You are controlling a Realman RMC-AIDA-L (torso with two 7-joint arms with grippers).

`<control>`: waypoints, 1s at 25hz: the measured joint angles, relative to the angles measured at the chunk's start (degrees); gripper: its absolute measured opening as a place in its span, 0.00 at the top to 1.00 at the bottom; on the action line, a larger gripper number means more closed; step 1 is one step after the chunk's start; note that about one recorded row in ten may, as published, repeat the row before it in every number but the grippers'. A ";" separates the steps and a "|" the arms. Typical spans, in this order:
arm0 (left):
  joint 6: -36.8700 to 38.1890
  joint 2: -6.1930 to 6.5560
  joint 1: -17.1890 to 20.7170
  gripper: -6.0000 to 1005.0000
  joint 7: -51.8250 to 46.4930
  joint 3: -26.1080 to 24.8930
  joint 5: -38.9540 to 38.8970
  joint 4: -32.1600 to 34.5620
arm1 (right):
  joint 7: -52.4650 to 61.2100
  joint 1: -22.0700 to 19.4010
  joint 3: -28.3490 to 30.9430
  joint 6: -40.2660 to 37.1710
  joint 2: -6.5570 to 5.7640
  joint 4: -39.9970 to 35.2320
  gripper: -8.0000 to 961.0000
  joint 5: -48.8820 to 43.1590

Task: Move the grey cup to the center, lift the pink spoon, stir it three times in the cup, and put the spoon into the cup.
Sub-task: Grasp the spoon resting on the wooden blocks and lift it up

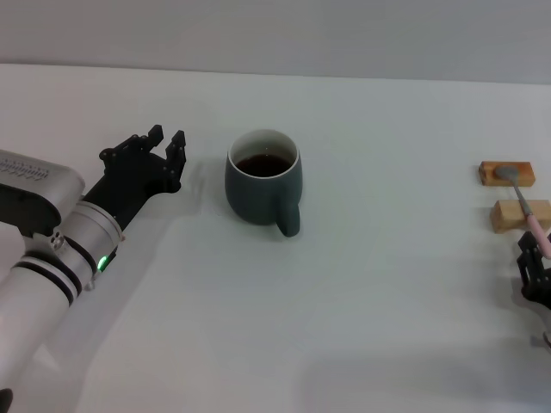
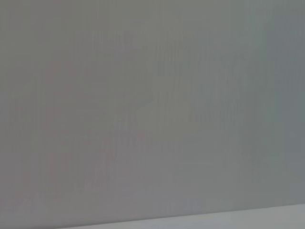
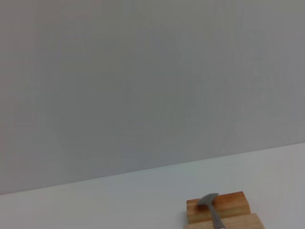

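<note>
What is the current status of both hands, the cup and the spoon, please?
Left hand open, beside grey cup, not touching. Right hand near pink spoon handle. Spoon on wooden blocks. Nothing blocking.

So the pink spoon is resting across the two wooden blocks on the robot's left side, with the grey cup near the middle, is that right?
Not quite: the pink spoon rests across the two wooden blocks on the robot's right side, not its left, as the head view shows. The grey cup does sit near the middle.
</note>
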 joint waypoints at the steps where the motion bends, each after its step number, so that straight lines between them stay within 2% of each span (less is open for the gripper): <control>1: -0.29 0.00 0.05 0.69 0.00 0.00 0.00 -0.10 | 0.00 -0.02 0.06 -0.01 0.00 0.00 0.68 0.00; 13: -0.55 0.00 0.06 0.69 0.00 0.00 0.00 -0.22 | 0.00 0.05 0.07 -0.10 0.00 -0.01 0.69 0.01; 19: -0.58 0.00 0.06 0.69 0.00 0.00 0.00 -0.17 | 0.00 0.07 0.10 -0.18 0.00 -0.01 0.75 0.01; 25: -0.58 0.00 0.06 0.69 0.00 0.00 0.00 -0.13 | 0.00 0.07 0.19 -0.19 0.00 -0.09 0.75 0.01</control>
